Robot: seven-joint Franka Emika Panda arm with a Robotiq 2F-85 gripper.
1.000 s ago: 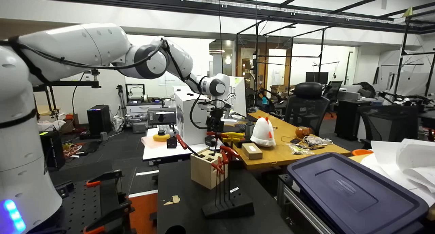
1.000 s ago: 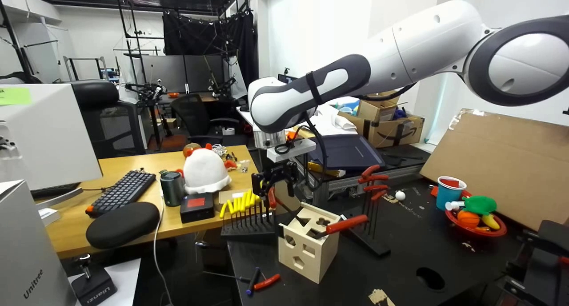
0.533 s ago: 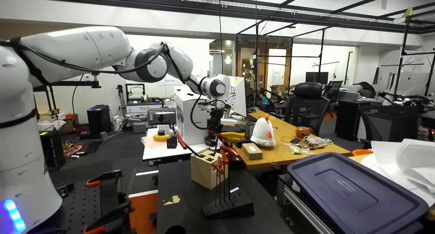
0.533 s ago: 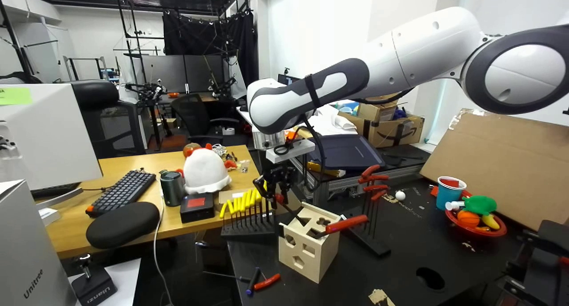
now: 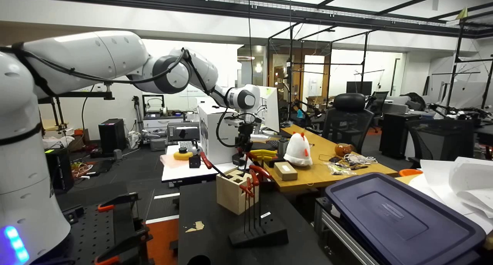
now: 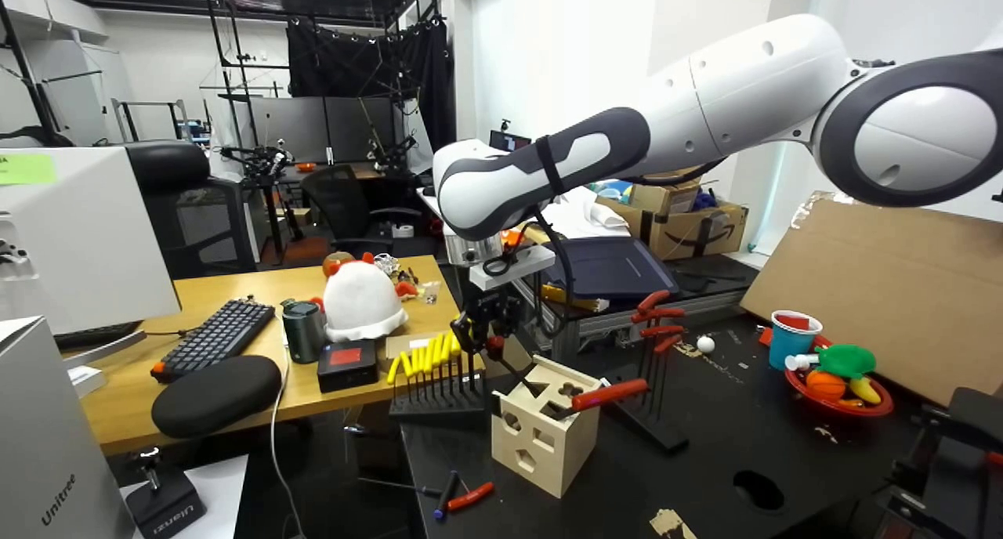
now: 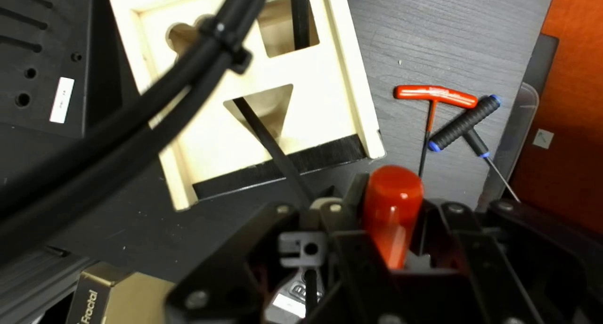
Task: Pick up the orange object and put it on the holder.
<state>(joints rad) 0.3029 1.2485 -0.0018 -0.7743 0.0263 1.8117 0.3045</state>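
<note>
Wrist view: the gripper (image 7: 393, 220) was clamped on an orange-red-handled tool (image 7: 395, 192), its dark shaft (image 7: 271, 147) slanting down into a triangular opening of the pale wooden holder (image 7: 325, 102). A second tool (image 6: 611, 395), red-handled, slanted out of the same holder.

1. Orange-red handle (image 7: 394, 211): glossy, smooth, plastic by its look.
2. Block-shaped holder (image 7: 316, 93): smooth, unvarnished-looking wood.
3. Dark surface (image 7: 424, 36): matt, finely grained.
4. Black-and-blue grip (image 7: 464, 122): matt, ribbed.
5. Storage lid (image 5: 400, 222): smooth plastic, dull sheen.
6. White plush (image 6: 360, 300): soft-looking cloth.
7. Leaning sheet (image 6: 885, 296): matt cardboard.
8. Robot arm (image 6: 756, 81): smooth, glossy shell.
</note>
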